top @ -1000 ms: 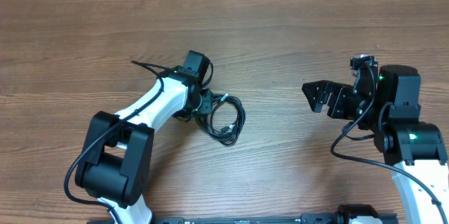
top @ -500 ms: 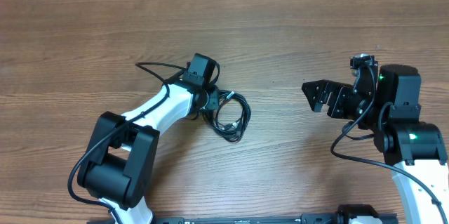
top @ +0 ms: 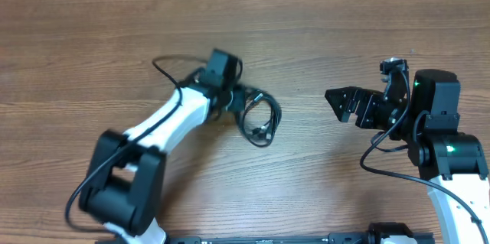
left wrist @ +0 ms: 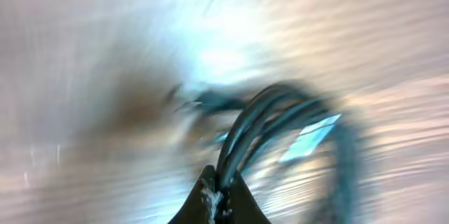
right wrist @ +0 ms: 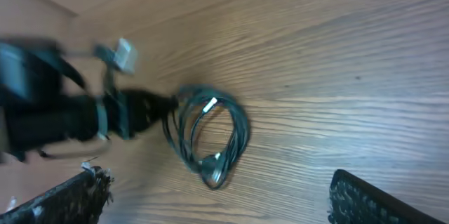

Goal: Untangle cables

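Left of centre, left hand pinches cables.

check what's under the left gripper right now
One end of the cables, with several strands pinched in the left gripper, as its wrist view shows. How they cross beneath it is covered from overhead and blurred up close.

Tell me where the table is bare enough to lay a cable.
Bare table: the strip between the cables and the right gripper, the far side, and the near middle. Crowded around the left gripper, which grips the cables.
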{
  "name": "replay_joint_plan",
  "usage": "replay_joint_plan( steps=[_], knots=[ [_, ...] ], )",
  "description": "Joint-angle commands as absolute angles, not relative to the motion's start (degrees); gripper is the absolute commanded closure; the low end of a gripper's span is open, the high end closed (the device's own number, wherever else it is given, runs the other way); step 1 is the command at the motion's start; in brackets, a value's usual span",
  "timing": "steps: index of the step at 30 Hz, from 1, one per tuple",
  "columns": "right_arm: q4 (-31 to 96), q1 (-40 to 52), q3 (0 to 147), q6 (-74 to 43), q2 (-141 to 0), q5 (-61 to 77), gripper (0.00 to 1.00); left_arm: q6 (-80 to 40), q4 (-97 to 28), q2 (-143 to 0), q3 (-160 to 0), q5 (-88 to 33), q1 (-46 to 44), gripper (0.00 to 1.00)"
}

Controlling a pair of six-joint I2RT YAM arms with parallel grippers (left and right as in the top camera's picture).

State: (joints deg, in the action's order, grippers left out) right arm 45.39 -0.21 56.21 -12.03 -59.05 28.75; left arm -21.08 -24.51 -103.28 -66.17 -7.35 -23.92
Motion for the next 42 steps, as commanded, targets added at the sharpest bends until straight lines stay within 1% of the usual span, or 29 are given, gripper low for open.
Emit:
replay_joint_plan(
  steps=[1,3,5,8,12,15,20,23,25,26,27,28,30,32,33,34,39,40,41,42],
  knots=[
    [43.9,0.3,57.6,-12.7,-58.9,33.3,0.02,-20.5,-23.6,-92.1,-77.3,-18.5,-22.6,0.96],
    [42.2,0.3,57.6,-15.8,-58.9,34.1,0.05,-23.0,-23.6,-89.5,-80.6,-20.7,-22.5,0.96],
    [38.8,0.8,57.6,-16.5,-58.9,36.9,0.07,-28.5,-23.8,-88.3,-82.2,-21.1,-22.4,0.96],
    [34.3,3.1,57.6,-16.8,-58.9,39.4,0.09,-40.8,-24.2,-88.2,-82.3,-21.1,-22.0,0.96],
    [28.0,9.6,57.6,-17.6,-60.0,39.1,0.11,-54.5,-23.6,-88.2,-82.3,-21.3,-21.2,0.96],
    [23.7,15.2,57.6,-17.2,-62.5,37.1,0.11,-60.6,-23.8,-88.2,-82.3,-23.2,-21.2,0.96],
    [19.0,22.3,57.6,-11.4,-67.9,34.5,0.12,-72.4,-23.8,-88.2,-82.3,-30.2,-21.2,0.96],
    [16.8,24.4,57.6,-11.4,-70.1,29.2,0.15,-72.7,-24.5,-88.2,-82.3,-33.6,-21.2,0.96],
    [15.4,24.9,57.6,-10.6,-71.0,28.5,0.20,-72.7,-26.9,-88.2,-82.3,-34.6,-21.2,0.96],
    [14.6,25.0,57.6,-10.5,-71.4,28.5,0.23,-72.7,-28.5,-88.2,-82.3,-34.6,-21.2,0.96],
    [14.2,25.0,57.6,-10.6,-71.5,28.2,0.30,-72.6,-30.1,-88.2,-82.3,-34.5,-21.3,0.96],
    [14.1,25.0,57.6,-10.6,-71.5,27.8,0.33,-72.3,-31.0,-88.2,-82.3,-34.4,-21.3,0.96],
    [13.5,25.0,57.6,-10.6,-71.5,27.0,0.44,-72.0,-33.1,-88.2,-82.3,-34.3,-21.3,0.96],
    [13.6,25.0,57.6,-10.6,-71.8,27.0,0.51,-72.0,-33.8,-88.2,-82.3,-34.4,-21.3,0.96],
    [13.8,25.0,57.6,-10.6,-72.2,27.0,0.58,-72.0,-33.8,-88.2,-82.3,-34.6,-21.3,0.96],
    [14.0,25.0,57.6,-10.6,-72.6,27.0,0.61,-72.0,-33.8,-88.2,-82.3,-34.6,-21.3,0.96],
    [13.9,25.7,57.6,-10.7,-74.3,28.2,0.66,-72.0,-33.8,-88.2,-82.3,-35.6,-21.4,0.95],
    [13.9,25.8,57.6,-10.6,-74.5,28.1,0.68,-72.0,-33.8,-88.2,-82.3,-35.6,-21.4,0.96],
    [13.9,25.8,57.6,-10.7,-74.5,28.1,0.73,-72.0,-33.8,-88.2,-82.3,-35.5,-21.4,0.96],
    [13.6,25.8,57.6,-10.8,-74.6,28.1,0.81,-71.7,-33.8,-88.2,-82.3,-35.4,-21.4,0.96]
  ],
)
